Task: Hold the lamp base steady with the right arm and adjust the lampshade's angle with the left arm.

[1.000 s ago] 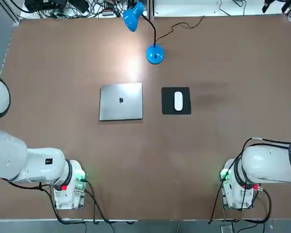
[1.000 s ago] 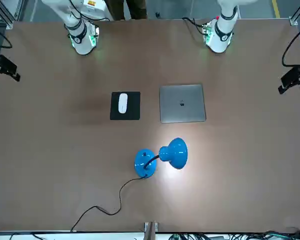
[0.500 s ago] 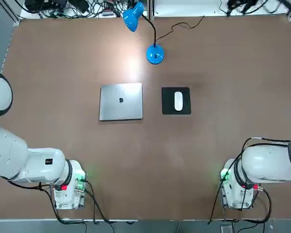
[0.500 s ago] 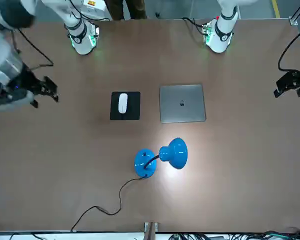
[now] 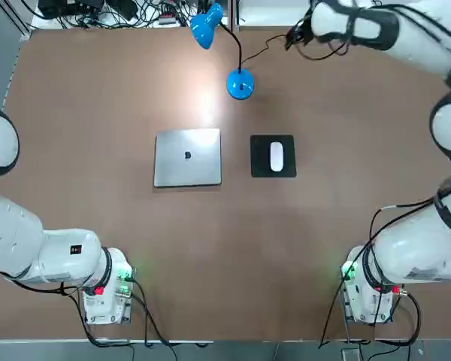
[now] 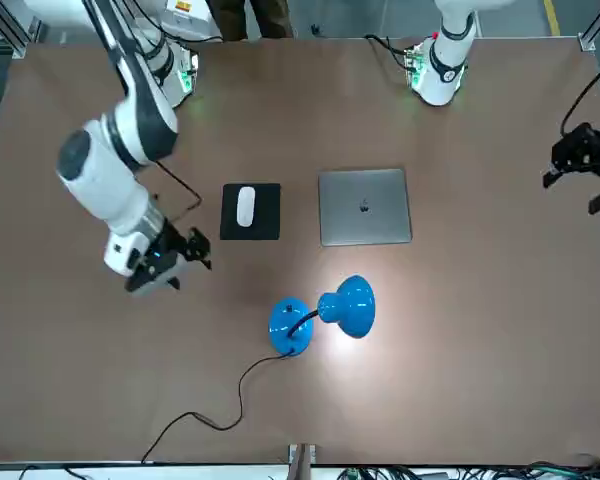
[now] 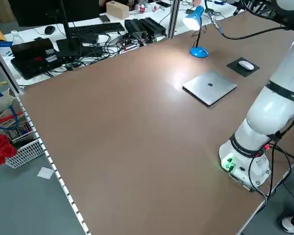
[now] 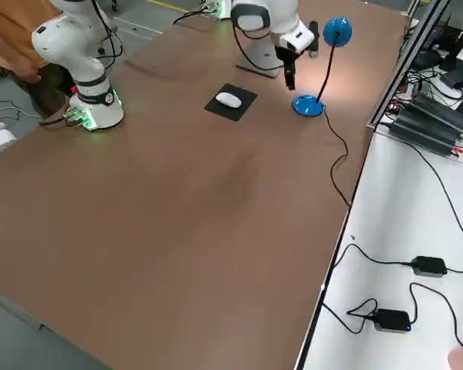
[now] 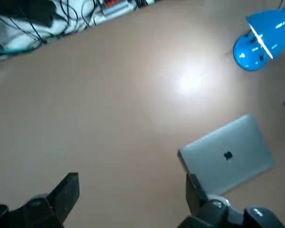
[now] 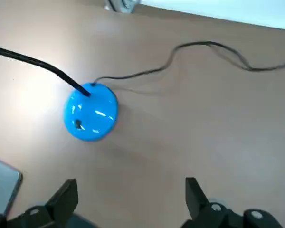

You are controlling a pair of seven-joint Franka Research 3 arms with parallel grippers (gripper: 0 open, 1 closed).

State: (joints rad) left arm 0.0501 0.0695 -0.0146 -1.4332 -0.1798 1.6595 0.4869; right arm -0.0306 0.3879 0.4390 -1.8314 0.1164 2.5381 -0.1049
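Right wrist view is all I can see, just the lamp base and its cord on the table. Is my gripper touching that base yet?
Observer: No. The right gripper hangs open above the table, off to one side of the lamp base, with bare table between them.
Operator: Where is the lampshade pointing?
Observer: The lampshade leans out over the table toward the laptop, with a bright pool of light on the table between them.
Operator: And the left gripper?
Observer: The left gripper is open, high above the table, well away from the lampshade.
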